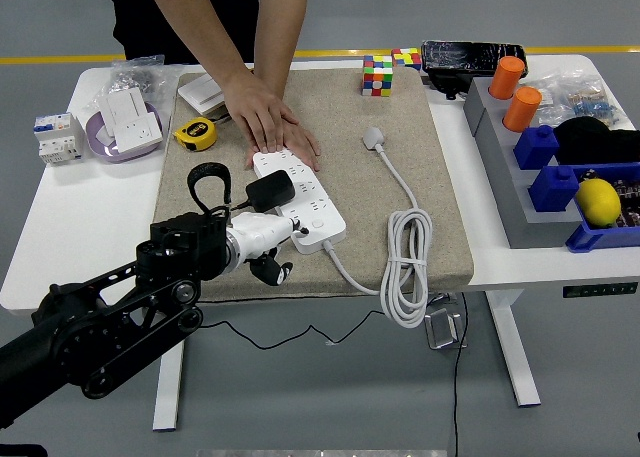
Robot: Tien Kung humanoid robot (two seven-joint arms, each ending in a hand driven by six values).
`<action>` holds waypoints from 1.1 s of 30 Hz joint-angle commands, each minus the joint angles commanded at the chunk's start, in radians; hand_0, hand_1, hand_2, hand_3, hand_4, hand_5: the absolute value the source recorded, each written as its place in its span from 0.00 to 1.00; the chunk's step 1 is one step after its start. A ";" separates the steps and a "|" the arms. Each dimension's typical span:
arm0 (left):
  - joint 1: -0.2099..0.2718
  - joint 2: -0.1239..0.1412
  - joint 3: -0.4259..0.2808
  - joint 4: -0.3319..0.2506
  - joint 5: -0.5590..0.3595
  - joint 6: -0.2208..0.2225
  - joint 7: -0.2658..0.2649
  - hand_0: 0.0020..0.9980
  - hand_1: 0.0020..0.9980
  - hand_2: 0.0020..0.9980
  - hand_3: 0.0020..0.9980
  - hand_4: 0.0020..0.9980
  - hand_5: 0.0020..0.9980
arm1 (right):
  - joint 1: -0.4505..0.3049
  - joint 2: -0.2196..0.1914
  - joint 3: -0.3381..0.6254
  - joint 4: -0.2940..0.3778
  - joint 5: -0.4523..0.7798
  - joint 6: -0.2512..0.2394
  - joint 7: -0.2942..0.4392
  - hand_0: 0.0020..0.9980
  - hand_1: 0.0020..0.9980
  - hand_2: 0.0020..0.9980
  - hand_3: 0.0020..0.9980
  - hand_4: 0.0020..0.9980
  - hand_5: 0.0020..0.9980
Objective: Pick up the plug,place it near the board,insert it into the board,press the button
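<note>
Head view: left hand (268,249) low over the near edge of the beige mat (440,177), fingers curled inward and downward, closed on nothing visible, just beside the near end of the white power strip (303,197). Black plug (269,189) seated on the strip's near-left part, apart from the curled fingers. Person's hand (266,123) pressed flat on the strip's far end, arm reaching in from the table's far side. White cord (404,277) run from the strip's near end into a coil at the mat's right, its white plug head (374,137) lying free on the mat. Yellow tape measure (195,134) left of the person's hand; colour cubes (377,75) at the mat's far edge.
</note>
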 joint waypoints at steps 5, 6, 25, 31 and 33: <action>-0.018 -0.015 0.007 0.009 0.006 0.029 -0.009 0.12 0.07 0.17 0.98 0.48 0.17 | 0.000 -0.002 -0.002 0.000 0.000 0.000 0.000 1.00 0.96 0.89 0.92 1.00 1.00; -0.020 -0.019 0.006 0.011 0.007 0.033 -0.011 0.12 0.07 0.17 0.98 0.48 0.17 | 0.000 -0.001 -0.003 0.000 0.000 0.000 0.000 1.00 0.96 0.89 0.92 1.00 1.00; -0.039 -0.042 0.030 0.085 0.022 0.072 -0.033 0.12 0.07 0.17 0.98 0.47 0.16 | 0.002 -0.002 -0.003 -0.001 0.001 0.001 0.000 1.00 0.96 0.89 0.92 1.00 1.00; -0.042 -0.039 0.036 0.088 0.024 0.069 -0.035 0.12 0.07 0.17 0.98 0.47 0.15 | 0.004 -0.003 0.000 -0.001 0.001 0.000 0.000 1.00 0.96 0.89 0.92 1.00 1.00; -0.043 -0.037 0.037 0.088 0.023 0.065 -0.035 0.12 0.07 0.17 0.98 0.46 0.15 | 0.005 -0.002 0.001 -0.001 0.001 0.000 0.000 1.00 0.96 0.89 0.92 1.00 1.00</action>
